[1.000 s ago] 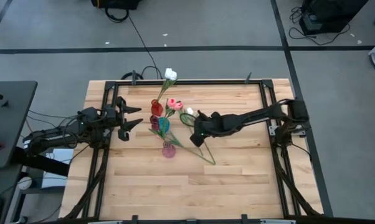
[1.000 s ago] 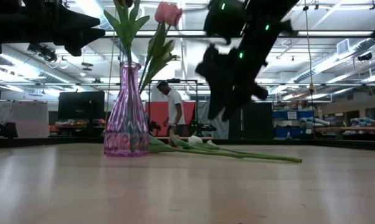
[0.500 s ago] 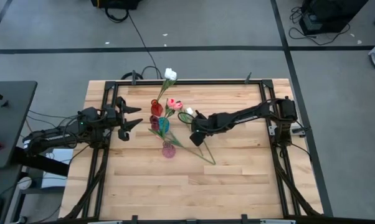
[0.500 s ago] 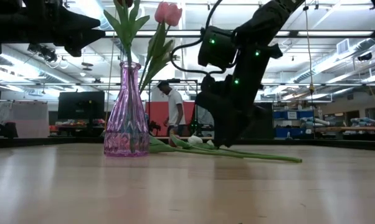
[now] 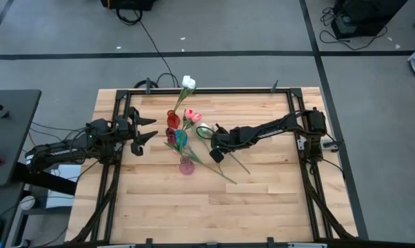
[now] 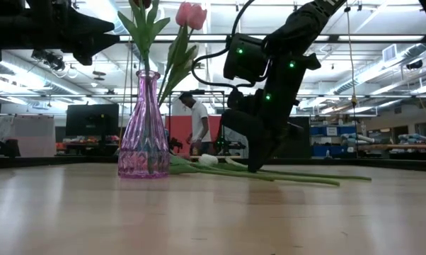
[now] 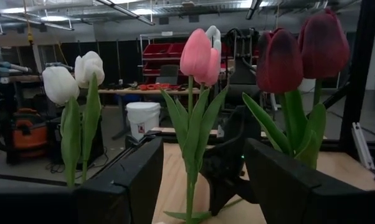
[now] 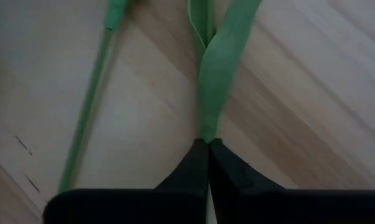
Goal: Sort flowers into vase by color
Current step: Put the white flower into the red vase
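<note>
Three small vases stand mid-table: red (image 5: 171, 116), blue (image 5: 181, 138) and pink (image 5: 186, 166), only the pink one in the low view (image 6: 144, 134). White (image 5: 188, 83), pink (image 5: 192, 115) and maroon (image 5: 171, 131) tulips stand in them. Two tulips lie on the wood. One has a white head (image 5: 204, 127); the other shows as a bare stem (image 5: 218, 172). My right gripper (image 5: 215, 149) is down at the table, shut on the white tulip. My left gripper (image 5: 149, 131) is open and empty, left of the vases, facing the flowers (image 7: 197, 53). My right gripper pinches the white tulip's stem between its two shut fingertips, where a long leaf (image 8: 207, 127) joins it, some way behind the head. The fingers (image 6: 255, 164) come from above, slanting down, and lie across the stem. The tulip lies flat on the table.
The second stem (image 8: 88, 124) lies close beside the held one. Black frame rails (image 5: 290, 117) run along the table's sides. Bare wood lies toward the near edge (image 5: 214, 213). A person (image 6: 197, 120) stands in the room far behind the table.
My right gripper has come down from above the table onto the lying white tulip. The tulip has since slid a little toward the vases, and its stem end has swung apart from the other stem.
</note>
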